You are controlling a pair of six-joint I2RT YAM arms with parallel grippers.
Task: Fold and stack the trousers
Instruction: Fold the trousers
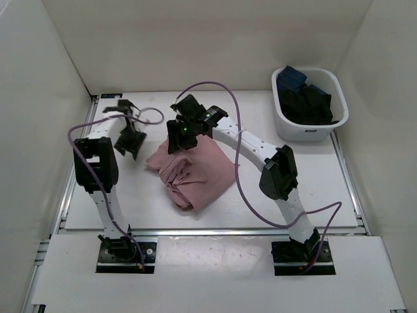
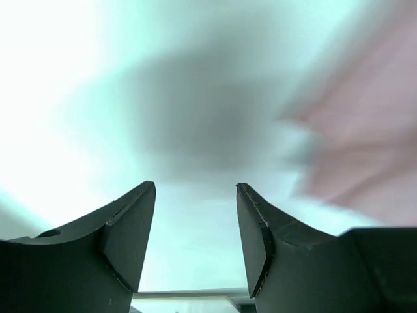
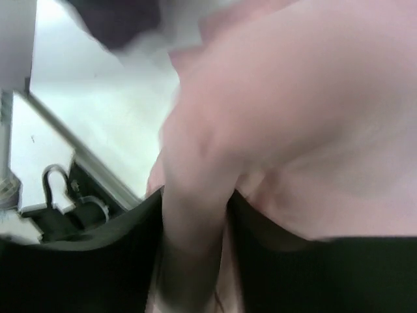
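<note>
The dusty-pink trousers (image 1: 194, 171) lie bunched and partly folded in the middle of the table. My right gripper (image 1: 180, 145) hangs over their far left edge and is half open around a fold of the pink fabric (image 3: 195, 215), which fills the right wrist view. My left gripper (image 1: 128, 145) is open and empty, just left of the trousers and a little above the table. In the left wrist view the gap between its fingers (image 2: 195, 228) shows only bare table, with blurred pink fabric (image 2: 365, 143) at the right.
A white basket (image 1: 334, 124) at the back right holds dark blue and black garments (image 1: 305, 101). White walls close in the table on the left, back and right. A purple cable (image 1: 146, 117) loops near the left arm. A metal rail runs along the table's front edge (image 1: 215, 229).
</note>
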